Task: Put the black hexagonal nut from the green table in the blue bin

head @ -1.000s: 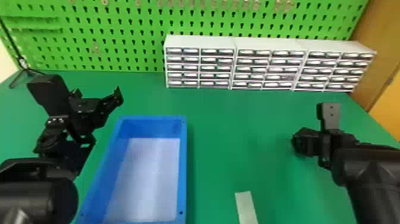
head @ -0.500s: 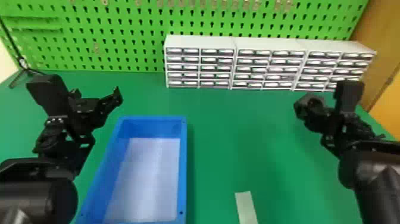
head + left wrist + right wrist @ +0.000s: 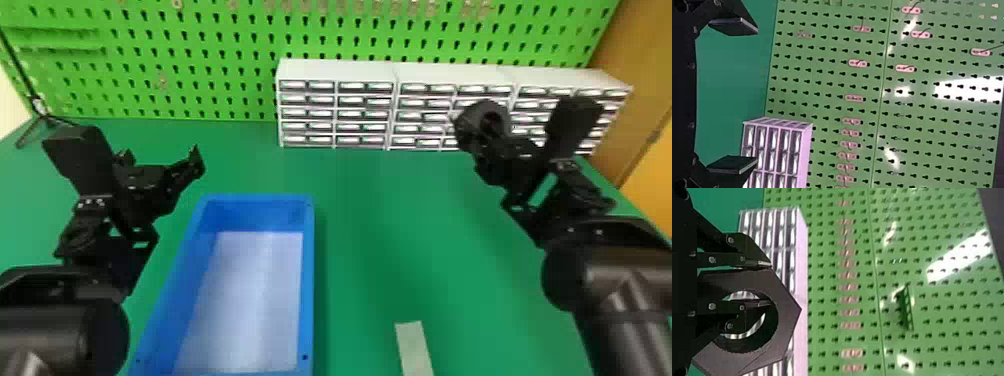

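Note:
High at the right, my right gripper is shut on the black hexagonal nut, above the green table and in front of the drawer cabinets. In the right wrist view, one finger of the right gripper goes through the hole of the nut and the other lies along its outer side. The blue bin stands at centre left, with a bare pale bottom. Beyond its left side, my left gripper is parked above the table; in the left wrist view, the left gripper has its fingers wide apart.
White drawer cabinets line the back of the table, before a green pegboard. A pale strip lies on the front part of the table, to the right of the bin. A black stand is at the back left.
From low over the right part of the table, my right gripper has risen with the nut, which now appears in front of the cabinets. The left arm has stayed still.

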`<action>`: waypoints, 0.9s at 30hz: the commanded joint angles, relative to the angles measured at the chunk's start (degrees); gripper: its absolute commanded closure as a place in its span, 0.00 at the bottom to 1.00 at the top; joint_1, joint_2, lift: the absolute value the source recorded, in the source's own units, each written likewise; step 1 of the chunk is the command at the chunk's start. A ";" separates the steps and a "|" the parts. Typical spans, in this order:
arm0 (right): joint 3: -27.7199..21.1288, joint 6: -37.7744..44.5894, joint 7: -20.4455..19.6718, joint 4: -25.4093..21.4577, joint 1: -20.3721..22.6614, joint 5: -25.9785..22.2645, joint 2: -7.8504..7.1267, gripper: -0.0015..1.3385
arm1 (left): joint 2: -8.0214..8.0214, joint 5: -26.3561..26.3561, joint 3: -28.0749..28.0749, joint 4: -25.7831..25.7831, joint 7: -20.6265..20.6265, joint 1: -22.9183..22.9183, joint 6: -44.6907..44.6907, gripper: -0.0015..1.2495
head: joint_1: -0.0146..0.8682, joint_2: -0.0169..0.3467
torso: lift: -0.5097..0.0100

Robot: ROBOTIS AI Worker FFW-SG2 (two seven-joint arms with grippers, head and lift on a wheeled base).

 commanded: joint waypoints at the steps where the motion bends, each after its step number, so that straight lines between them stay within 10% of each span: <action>1: 5.41 -1.52 0.02 -0.20 -0.81 -3.57 -1.28 0.76 | 0.00 0.00 0.02 -0.02 0.00 0.06 0.00 0.10 | 0.80 0.07 | 0.79; 11: 16.31 -1.60 -0.07 -0.03 -3.18 -4.80 -4.10 0.76 | 0.00 -0.17 -0.15 0.16 0.00 -0.12 0.00 0.10 | 0.80 0.07 | 0.79; 27: 29.58 -1.34 -0.07 1.64 -5.91 -8.84 -2.87 0.76 | -0.09 -0.35 -0.41 0.86 0.00 -1.08 0.00 0.10 | 0.80 0.07 | 0.79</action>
